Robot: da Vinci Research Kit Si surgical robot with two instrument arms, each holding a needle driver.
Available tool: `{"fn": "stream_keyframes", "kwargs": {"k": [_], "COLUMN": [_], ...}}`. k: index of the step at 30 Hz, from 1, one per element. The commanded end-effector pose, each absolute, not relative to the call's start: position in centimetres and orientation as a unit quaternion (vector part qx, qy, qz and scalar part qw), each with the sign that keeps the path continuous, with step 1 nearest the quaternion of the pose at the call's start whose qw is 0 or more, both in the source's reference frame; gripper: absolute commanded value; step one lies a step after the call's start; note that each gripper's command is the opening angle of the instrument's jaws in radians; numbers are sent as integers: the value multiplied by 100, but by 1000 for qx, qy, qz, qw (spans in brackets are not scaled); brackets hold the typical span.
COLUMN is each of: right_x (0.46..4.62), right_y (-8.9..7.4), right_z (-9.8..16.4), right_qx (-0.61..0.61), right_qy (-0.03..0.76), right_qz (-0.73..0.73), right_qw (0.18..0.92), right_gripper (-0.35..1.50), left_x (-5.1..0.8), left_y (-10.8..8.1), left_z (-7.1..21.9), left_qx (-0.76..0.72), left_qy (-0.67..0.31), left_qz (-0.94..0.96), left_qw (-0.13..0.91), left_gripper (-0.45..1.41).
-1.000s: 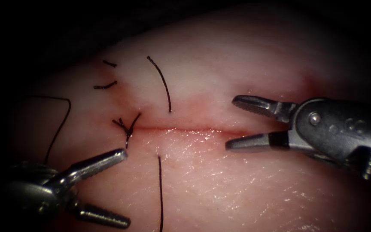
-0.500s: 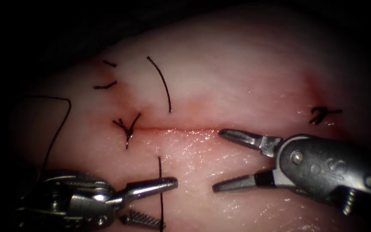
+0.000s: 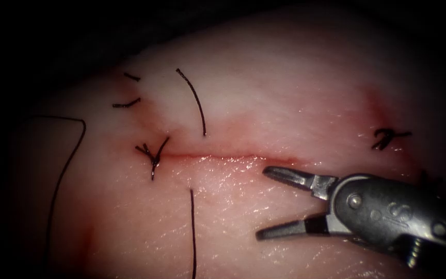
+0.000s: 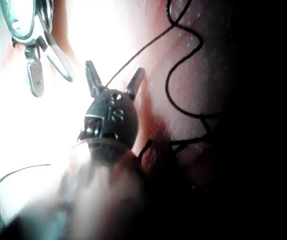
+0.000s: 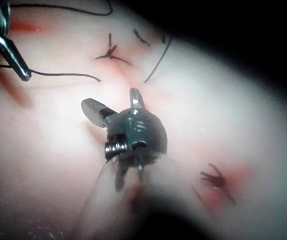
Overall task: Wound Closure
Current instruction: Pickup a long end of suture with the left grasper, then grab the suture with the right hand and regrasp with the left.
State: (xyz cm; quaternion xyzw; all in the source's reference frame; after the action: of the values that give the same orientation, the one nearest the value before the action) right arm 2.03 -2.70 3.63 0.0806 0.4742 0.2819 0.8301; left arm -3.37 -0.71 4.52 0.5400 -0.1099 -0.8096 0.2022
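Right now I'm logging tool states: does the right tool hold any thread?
No, the right tool has its jaws spread apart over bare tissue below the cut, with no thread between them.

You've got 1 pale pink pork tissue slab (image 3: 285, 77) w/ 1 thin red horizontal cut (image 3: 223, 154), 2 black tied thread knots (image 3: 153, 152) (image 3: 388, 138), 2 short black cut thread bits (image 3: 131, 76) (image 3: 126, 103), and 2 silver metal two-jawed end effectors: right (image 3: 261, 202), left (image 4: 47, 75).
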Motion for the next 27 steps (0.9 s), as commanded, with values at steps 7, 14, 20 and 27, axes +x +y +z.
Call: {"fn": "stream_keyframes", "kwargs": {"k": [7,14,20,27], "right_x": [215,220,249,292], "right_y": [-270,-273,-261,-261], "right_z": [367,360,343,343], "right_qx": [78,75,17,0], "right_qy": [478,482,509,550], "right_qz": [277,269,194,135], "right_qw": [830,830,838,824], "right_gripper": [121,111,116,126], "left_x": [-332,-325,-319,-318], "left_y": [-63,-25,12,29], "left_z": [456,452,443,450], "left_qx": [522,521,552,559], "left_qy": [-116,-104,-107,-103], "left_qz": [-821,-831,-815,-812], "left_qw": [199,163,141,134], "left_gripper": [-35,-45,-45,-45]}}
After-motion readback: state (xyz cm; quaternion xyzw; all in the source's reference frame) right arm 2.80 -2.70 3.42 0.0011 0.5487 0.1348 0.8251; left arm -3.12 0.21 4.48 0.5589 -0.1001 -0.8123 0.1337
